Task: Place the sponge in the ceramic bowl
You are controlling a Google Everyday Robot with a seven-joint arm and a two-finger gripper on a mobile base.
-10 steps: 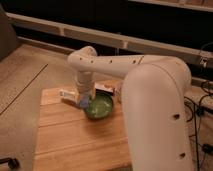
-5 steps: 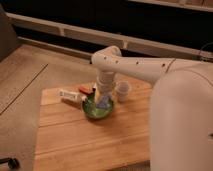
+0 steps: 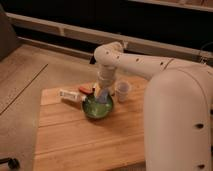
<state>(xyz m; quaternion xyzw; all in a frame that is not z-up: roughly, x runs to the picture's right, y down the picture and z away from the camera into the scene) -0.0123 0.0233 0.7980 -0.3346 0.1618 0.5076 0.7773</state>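
Your claw (image 3: 102, 91) hangs at the end of the smooth white arm, pointing straight down over the far side of the ceramic bowl (image 3: 93, 111). The wrist above it is a stubby, ribbed cylinder, and the rounded elbow shell has a row of small dark holes.

At the claw's tip you can see a small, soft-looking blue-grey block, the sponge (image 3: 104, 96), within the bowl's outline near its far rim. The claw is together, but you cannot tell whether it is clamped on the sponge. Nor can you tell whether the sponge is hanging or already resting against the glaze.

The bowl is round, shallow and glossy green, and it catches a highlight inside. It sits on a pale wooden worktop (image 3: 75, 142) made of long planks with visible grain.

Just beside the bowl on the right stands a small white cup (image 3: 122, 91), plain and slightly tapered. To the bowl's left lies a white oblong packet (image 3: 69, 94) with dark markings. A flat orange-red item (image 3: 85, 90) lies between the packet and the claw.
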